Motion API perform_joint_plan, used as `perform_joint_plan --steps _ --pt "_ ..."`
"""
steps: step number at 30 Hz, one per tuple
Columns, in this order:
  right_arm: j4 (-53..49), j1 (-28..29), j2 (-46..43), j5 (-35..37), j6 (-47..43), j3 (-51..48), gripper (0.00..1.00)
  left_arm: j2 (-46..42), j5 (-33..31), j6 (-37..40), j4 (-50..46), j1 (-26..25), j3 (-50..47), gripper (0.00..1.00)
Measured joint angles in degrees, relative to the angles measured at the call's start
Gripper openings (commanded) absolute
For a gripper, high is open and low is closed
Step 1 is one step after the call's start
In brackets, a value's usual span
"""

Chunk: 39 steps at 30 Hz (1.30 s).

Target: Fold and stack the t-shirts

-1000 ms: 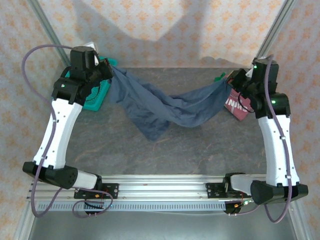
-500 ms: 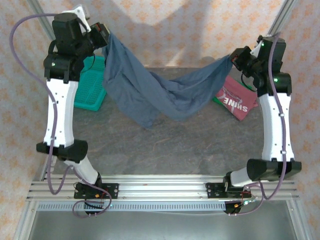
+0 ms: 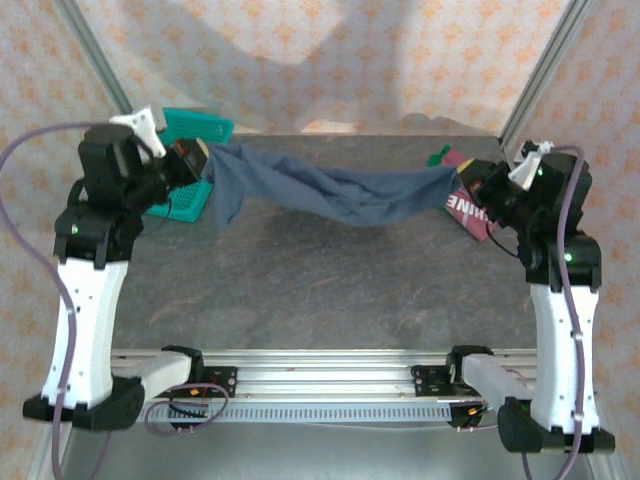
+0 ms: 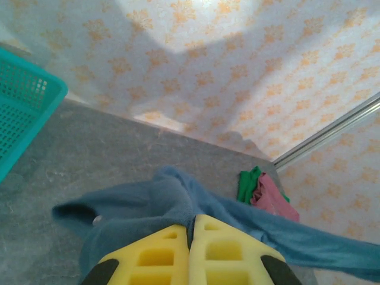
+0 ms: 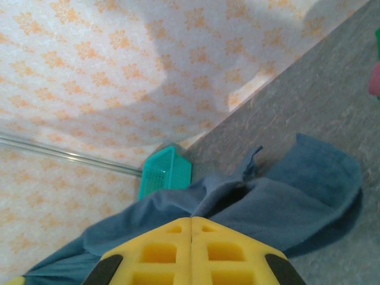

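The slate-blue t-shirt (image 3: 340, 195) hangs stretched between both grippers across the back of the table, sagging slightly in the middle. My left gripper (image 3: 203, 162) is shut on its left end, where a flap droops down. My right gripper (image 3: 462, 186) is shut on its right end. In the left wrist view the yellow fingers (image 4: 160, 249) pinch blue cloth (image 4: 136, 205). The right wrist view shows the right gripper (image 5: 191, 220) closed on the same shirt (image 5: 285, 205). The dark red t-shirt (image 3: 470, 208) with white lettering lies at the back right, the green one (image 3: 440, 155) beside it.
A teal mesh basket (image 3: 198, 126) stands at the back left, behind and under the left gripper, also seen as the basket (image 5: 166, 171) from the right wrist. Patterned walls and metal posts (image 3: 540, 70) close the back corners. Bare grey table (image 3: 330, 290) lies in front.
Both arms first raised the blue shirt, then lowered it and drew apart. The shirt now hangs tauter and flatter, with less cloth drooping in the middle.
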Motion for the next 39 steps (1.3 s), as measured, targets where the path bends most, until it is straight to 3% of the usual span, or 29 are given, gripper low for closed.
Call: perform_joint_plan --steps 3,8,19,21,22,24,28,30,34,39 --pt "-1.2 0.0 -1.5 -0.2 0.2 -0.9 0.0 -3.3 -0.1 -0.9 0.3 0.0 -6.1 0.0" --pt "0.3 0.0 1.1 0.1 -0.3 -4.7 0.0 0.0 -0.9 -0.3 1.9 0.0 -11.6 0.0" --pt "12.0 -0.1 25.1 2.1 -4.9 -10.3 0.0 20.1 -3.1 4.6 9.3 0.0 -16.5 0.0" --pt "13.6 -0.1 31.0 2.3 -5.3 -9.2 0.01 24.8 -4.2 5.5 10.2 0.0 -16.4 0.14" --pt "14.1 -0.1 33.3 2.4 -5.4 -8.5 0.03 26.5 -4.5 5.8 10.2 0.0 -16.1 0.27" --pt "15.4 -0.1 38.7 2.8 -5.6 -6.4 0.22 31.6 -5.7 6.7 9.9 0.0 -14.2 0.48" --pt "18.4 -0.1 44.3 3.8 -6.3 -4.2 0.59 38.1 -8.7 6.8 9.0 0.2 -9.9 0.73" --pt "18.7 -0.1 44.2 4.3 -6.8 -4.2 0.7 37.8 -10.5 6.3 7.8 0.5 -9.3 0.75" --pt "17.4 -0.1 39.2 5.7 -9.5 -5.5 0.78 32.1 -12.2 4.5 4.3 1.0 -8.3 0.76" --pt "10.8 0.2 19.4 6.1 -11.4 -15.6 0.82 12.8 -11.6 2.3 2.0 1.0 -18.4 0.76"
